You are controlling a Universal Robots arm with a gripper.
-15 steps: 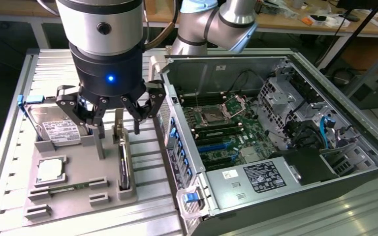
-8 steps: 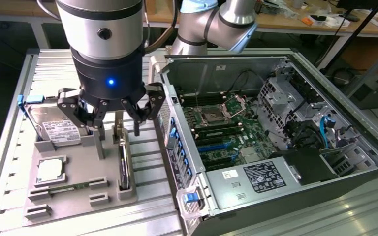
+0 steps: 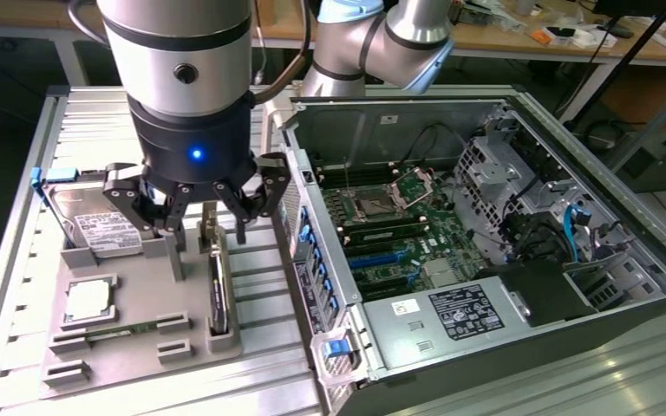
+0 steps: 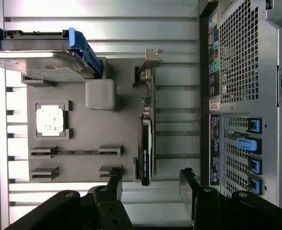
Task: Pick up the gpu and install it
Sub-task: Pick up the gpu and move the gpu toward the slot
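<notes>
Gripper hung spread over the upright gpu at the tray's edge by the computer case; pickup approach, needing jaws straddling the thin card.

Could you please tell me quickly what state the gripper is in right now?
Gripper: open, holding nothing, poised over the gpu standing on edge in the grey tray.

The fingers hide part of the hard drive, whose end the wrist view's edge cuts off.
</notes>
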